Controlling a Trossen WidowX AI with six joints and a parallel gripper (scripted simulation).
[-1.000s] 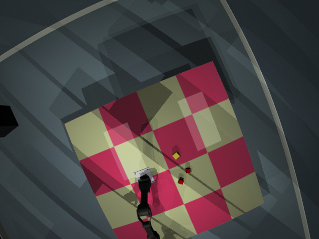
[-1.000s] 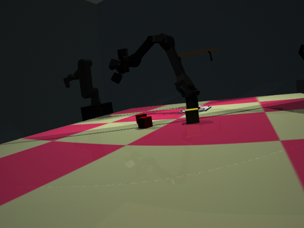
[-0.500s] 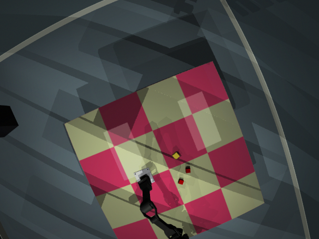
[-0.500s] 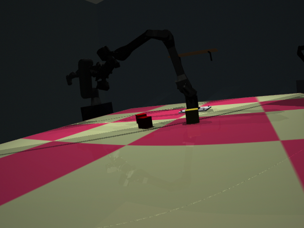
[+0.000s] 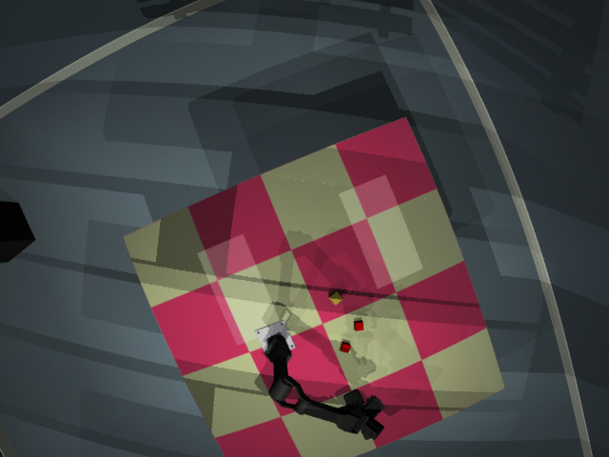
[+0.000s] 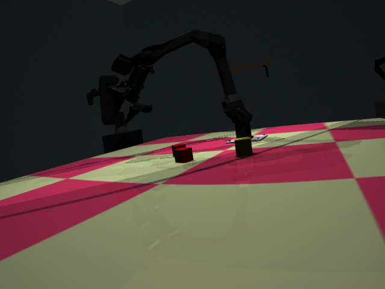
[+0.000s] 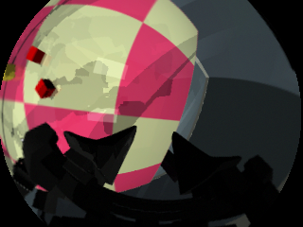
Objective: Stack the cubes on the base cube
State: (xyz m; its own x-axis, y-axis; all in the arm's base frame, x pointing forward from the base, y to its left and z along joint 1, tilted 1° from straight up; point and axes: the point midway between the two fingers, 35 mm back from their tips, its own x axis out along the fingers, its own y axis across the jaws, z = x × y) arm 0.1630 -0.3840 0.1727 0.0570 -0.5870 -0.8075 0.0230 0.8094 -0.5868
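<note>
The yellow base cube (image 5: 336, 297) (image 6: 243, 148) (image 7: 8, 72) stands on a pink square, with nothing on top. One red cube (image 5: 359, 326) (image 6: 183, 156) (image 7: 35, 55) rests on the cream square beside it. The other red cube (image 5: 344, 347) (image 6: 178, 146) (image 7: 45, 88) rests apart from it on the same square, partly hidden behind the first in the exterior view. My gripper (image 7: 154, 131) is open and empty, its fingers apart with nothing between them. It is raised above the table, off to the side of the cubes, near the lower edge in the top view.
The arm's white mounting plate (image 5: 265, 331) (image 6: 261, 138) is on the checkered table (image 5: 314, 196) (image 6: 192, 224). Another dark arm (image 6: 107, 99) stands behind the table in the exterior view. A black block (image 5: 14, 230) is at the left edge of the top view.
</note>
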